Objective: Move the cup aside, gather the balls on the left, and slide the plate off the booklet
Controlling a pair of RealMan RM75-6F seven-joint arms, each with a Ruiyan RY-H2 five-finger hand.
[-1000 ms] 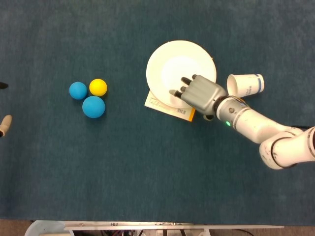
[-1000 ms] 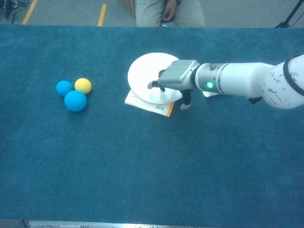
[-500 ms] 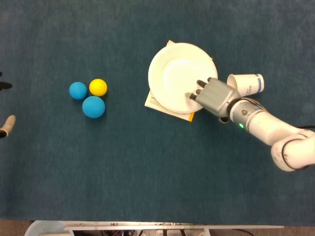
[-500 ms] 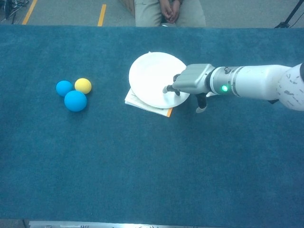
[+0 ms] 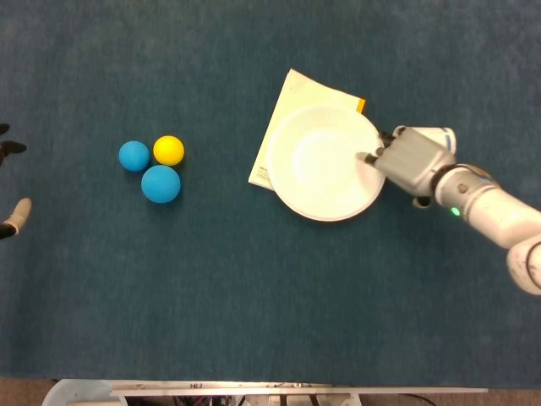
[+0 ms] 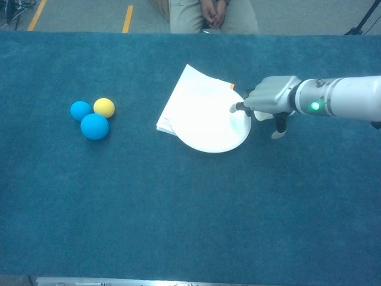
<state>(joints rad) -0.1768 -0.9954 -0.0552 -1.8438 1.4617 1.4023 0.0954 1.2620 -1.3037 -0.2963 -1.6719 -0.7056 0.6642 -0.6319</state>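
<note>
The white plate lies half over the cream booklet, whose far corner and left edge stick out. My right hand presses its fingertips on the plate's right rim and grips nothing. Most of the white paper cup is hidden behind that hand. Three balls sit touching at the left: a small blue ball, a yellow ball and a large blue ball. Only three spread fingertips of my left hand show at the left edge.
Everything sits on a dark teal cloth-covered table. A seated person is behind the table's far edge. A pale bin rim shows beyond the near edge.
My right hand has dragged the plate right and toward me, uncovering the booklet's far corner. The hand now hides more of the cup. The balls stayed put.
</note>
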